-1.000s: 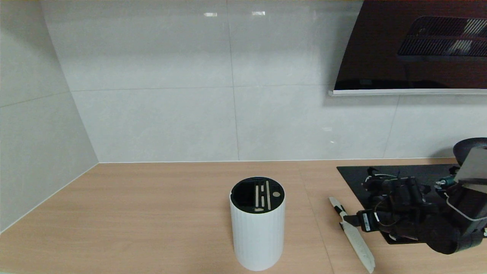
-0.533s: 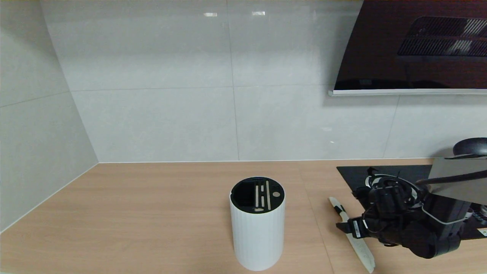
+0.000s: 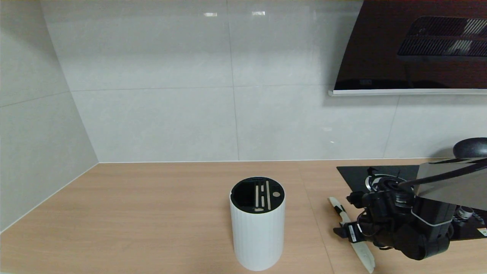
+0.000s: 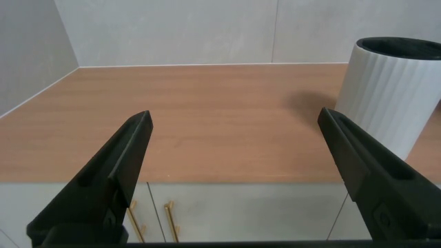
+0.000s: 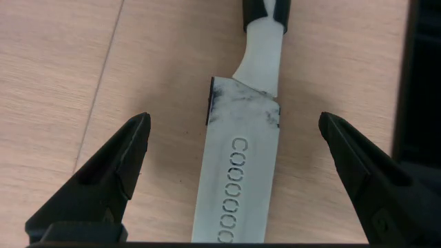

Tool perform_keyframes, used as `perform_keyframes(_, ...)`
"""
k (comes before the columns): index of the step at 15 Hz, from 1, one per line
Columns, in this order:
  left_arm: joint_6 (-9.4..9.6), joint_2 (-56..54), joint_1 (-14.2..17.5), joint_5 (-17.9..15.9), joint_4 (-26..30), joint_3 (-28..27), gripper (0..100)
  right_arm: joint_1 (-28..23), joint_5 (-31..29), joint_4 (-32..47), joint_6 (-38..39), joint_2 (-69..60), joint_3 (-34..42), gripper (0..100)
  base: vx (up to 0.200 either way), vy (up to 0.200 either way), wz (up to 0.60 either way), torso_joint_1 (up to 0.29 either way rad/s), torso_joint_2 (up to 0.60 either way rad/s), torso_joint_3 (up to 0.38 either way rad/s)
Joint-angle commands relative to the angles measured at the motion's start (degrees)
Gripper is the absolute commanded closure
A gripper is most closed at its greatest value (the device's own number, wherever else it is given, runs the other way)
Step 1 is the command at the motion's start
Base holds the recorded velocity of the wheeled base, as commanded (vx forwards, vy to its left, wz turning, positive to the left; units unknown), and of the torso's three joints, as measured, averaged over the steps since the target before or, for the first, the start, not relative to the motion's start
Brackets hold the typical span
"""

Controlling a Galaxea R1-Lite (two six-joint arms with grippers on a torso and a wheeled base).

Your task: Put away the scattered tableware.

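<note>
Worktop (image 3: pixel 152 213) of pale wood grain fills the lower part of the head view, with a white ribbed cylindrical holder (image 3: pixel 257 228) standing near its front edge, its black top cut with narrow slots and one wide opening. To the holder's right, apart from it, a white-bladed kitchen knife (image 3: pixel 363 253) lies flat beside a black glass hob (image 3: pixel 354 175). Its black-and-white handle (image 3: pixel 336 205) points toward the wall and its tip toward the front edge. The right pincer (image 3: pixel 352 231) hangs low over the knife's middle.

From the left wrist view, the left pincer (image 4: pixel 231 124) is spread wide and holds nothing. It sits off the front edge of the worktop (image 4: pixel 207 138), with the holder (image 4: pixel 386 89) well beyond one finger.

From the right wrist view, the right pincer (image 5: pixel 234 124) is spread, with one finger on each side of the knife (image 5: pixel 241 172). It straddles the heel of the blade, just below the handle (image 5: pixel 265 14), and neither finger touches it.

The knife looks light, thin and stiff, and the blade is probably smooth and brittle if ceramic. Lying flat, it gives the fingers little edge to catch. The thicker neck or handle would be the surer grip, squeezed across its width. That would leave the blade free to drop tip-first into a slot.
</note>
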Motion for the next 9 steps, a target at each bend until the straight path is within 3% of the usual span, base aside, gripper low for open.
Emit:
perform_keyframes(1,0.00,0.0,0.0,0.0,0.0,0.0,0,0.0,0.0,0.0,0.0,0.7,-0.4,0,0.000,0.000,0.00,0.000,0.00,0.000)
perform_keyframes(9,0.00,0.0,0.0,0.0,0.0,0.0,0,0.0,-0.1,-0.8,0.2,2.0,-1.6,0,0.000,0.000,0.00,0.000,0.00,0.000)
